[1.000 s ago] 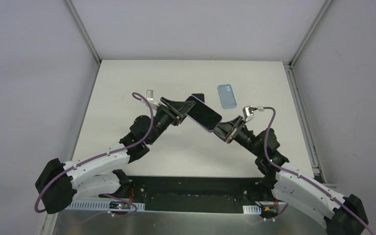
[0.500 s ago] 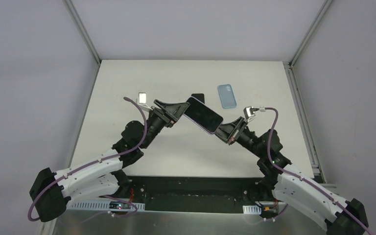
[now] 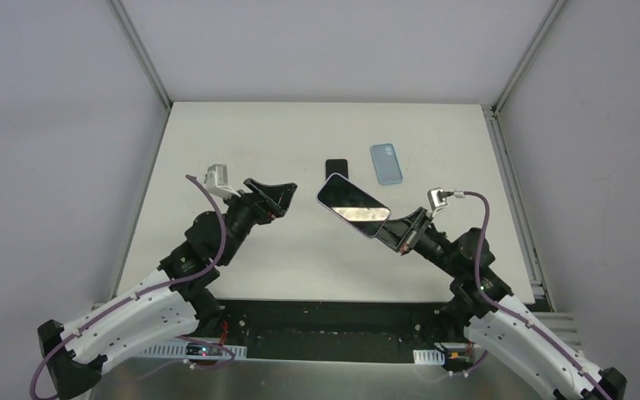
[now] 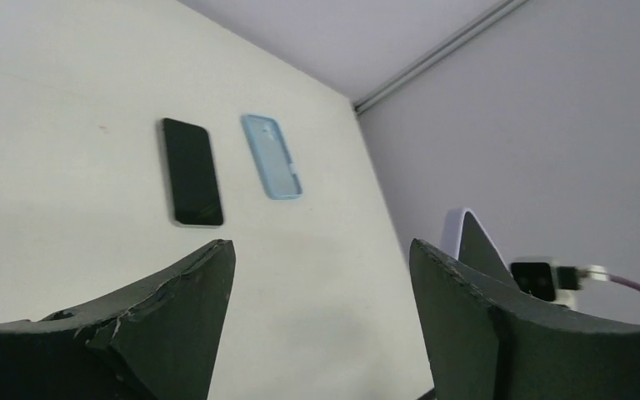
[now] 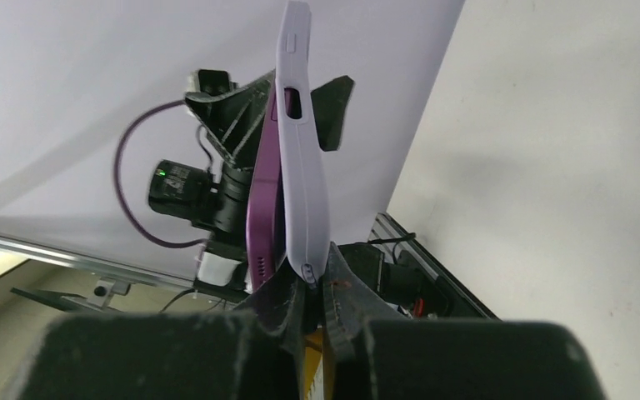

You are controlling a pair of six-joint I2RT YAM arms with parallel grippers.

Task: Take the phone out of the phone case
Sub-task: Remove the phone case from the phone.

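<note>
My right gripper point(image 3: 393, 230) is shut on the lower end of a lavender phone case point(image 5: 302, 150) and holds it in the air, screen side up point(image 3: 352, 205). A purple phone point(image 5: 262, 212) sits against the case, and its edge stands slightly apart from the case at the gripped end. My left gripper point(image 3: 278, 197) is open and empty, a short way left of the held phone. In the left wrist view its fingers point(image 4: 175, 308) frame bare table, and the held case's corner point(image 4: 465, 235) shows behind the right finger.
A black phone point(image 3: 336, 167) lies flat on the white table point(image 3: 217, 142) beyond the arms, with an empty light-blue case point(image 3: 386, 162) to its right. Both also show in the left wrist view: the black phone point(image 4: 192, 172) and the blue case point(image 4: 272, 157). Grey walls enclose the table.
My left gripper let go of the phone's far end, opened and drew back to the left. My right gripper shifted slightly right and nearer with the cased phone.
</note>
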